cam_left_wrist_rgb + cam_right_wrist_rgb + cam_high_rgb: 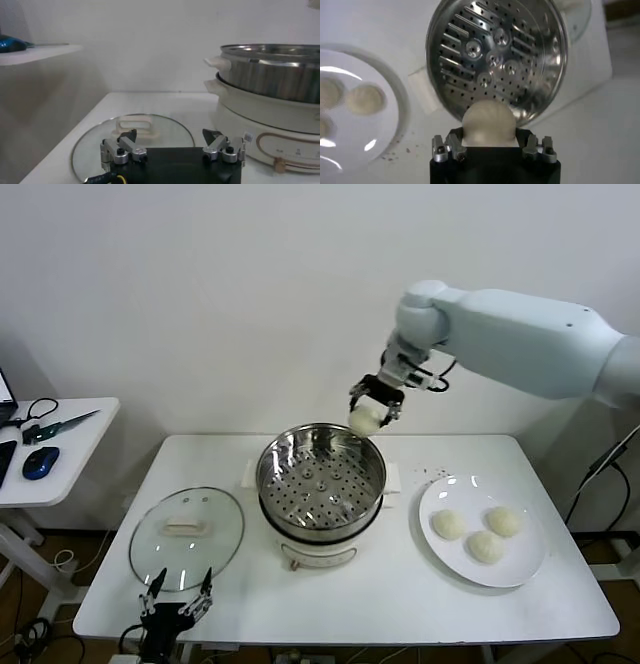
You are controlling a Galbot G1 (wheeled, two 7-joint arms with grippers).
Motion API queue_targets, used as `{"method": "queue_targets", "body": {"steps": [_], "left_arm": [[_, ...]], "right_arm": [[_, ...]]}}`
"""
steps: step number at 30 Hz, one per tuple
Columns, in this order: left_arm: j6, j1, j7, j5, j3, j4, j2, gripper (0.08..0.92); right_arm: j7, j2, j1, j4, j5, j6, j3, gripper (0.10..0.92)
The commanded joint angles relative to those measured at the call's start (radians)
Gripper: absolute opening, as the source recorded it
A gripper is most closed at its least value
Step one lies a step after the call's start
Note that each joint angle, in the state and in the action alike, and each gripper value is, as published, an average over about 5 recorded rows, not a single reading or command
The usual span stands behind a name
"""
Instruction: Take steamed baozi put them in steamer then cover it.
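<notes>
- Over the far right rim of the steamer (321, 484), the right gripper (375, 406) hangs in the air with its fingers clamped on one steamed baozi (364, 420); the bun shows above the perforated tray in the right wrist view (487, 120)
- Under it the steamer sits near the middle of a white table (400, 594), its steel pot uncovered and its tray bare
- Right of the steamer, well apart from it, a white plate (520, 574) holds three more buns (484, 546) close together
- Left of the steamer, just beside its base, the cover (187, 536) lies flat on the table with its white handle up
- Near the table's front edge, on the cover's near side, the left gripper (178, 596) waits low with its fingers spread wide and nothing between them
- Behind the steamer a plain white wall closes the room
- Farther left of the cover a small side table (70, 446) stands apart, carrying a blue mouse (40, 462)
- Bare tabletop lies open in front of the steamer, between it and the front edge
</notes>
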Motion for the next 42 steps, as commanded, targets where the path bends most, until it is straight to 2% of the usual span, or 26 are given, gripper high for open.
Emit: {"method": "queue_targets", "body": {"steps": [1, 6, 19, 25, 27, 30, 34, 38, 40, 42], "left_arm": [[-0.008, 0.0, -0.003, -0.001, -0.002, 0.005, 0.0, 0.823], [-0.011, 0.0, -0.005, -0.004, -0.006, 0.011, 0.0, 0.823], [-0.013, -0.011, -0.012, -0.008, -0.011, 0.028, 0.003, 0.823], [-0.01, -0.01, -0.014, -0.008, -0.012, 0.023, -0.002, 0.823], [-0.008, -0.01, -0.014, -0.007, -0.013, 0.019, -0.005, 0.823], [-0.005, -0.009, -0.014, -0.006, -0.014, 0.013, -0.008, 0.823], [-0.003, -0.01, -0.013, 0.002, -0.01, 0.01, -0.014, 0.823], [-0.004, -0.008, -0.012, 0.005, -0.005, 0.008, -0.017, 0.823], [-0.005, -0.009, -0.013, 0.004, -0.004, 0.009, -0.015, 0.823], [-0.005, -0.011, -0.013, 0.002, -0.004, 0.011, -0.012, 0.823]], "right_arm": [[0.087, 0.179, -0.162, -0.143, -0.313, 0.155, 0.053, 0.687], [0.104, 0.192, -0.265, -0.244, -0.36, 0.16, 0.088, 0.687], [0.17, 0.219, -0.373, -0.384, -0.42, 0.167, 0.173, 0.688], [0.159, 0.227, -0.354, -0.385, -0.356, 0.181, 0.152, 0.708], [0.148, 0.215, -0.326, -0.358, -0.3, 0.175, 0.141, 0.75], [0.105, 0.168, -0.222, -0.284, -0.134, 0.161, 0.116, 0.806], [0.008, 0.068, 0.011, -0.161, 0.258, 0.105, -0.03, 0.821], [-0.103, -0.103, 0.238, -0.017, 0.689, -0.114, -0.289, 0.823], [-0.14, -0.21, 0.31, 0.05, 0.782, -0.238, -0.381, 0.823], [-0.141, -0.313, 0.355, 0.108, 0.792, -0.336, -0.476, 0.823]]}}
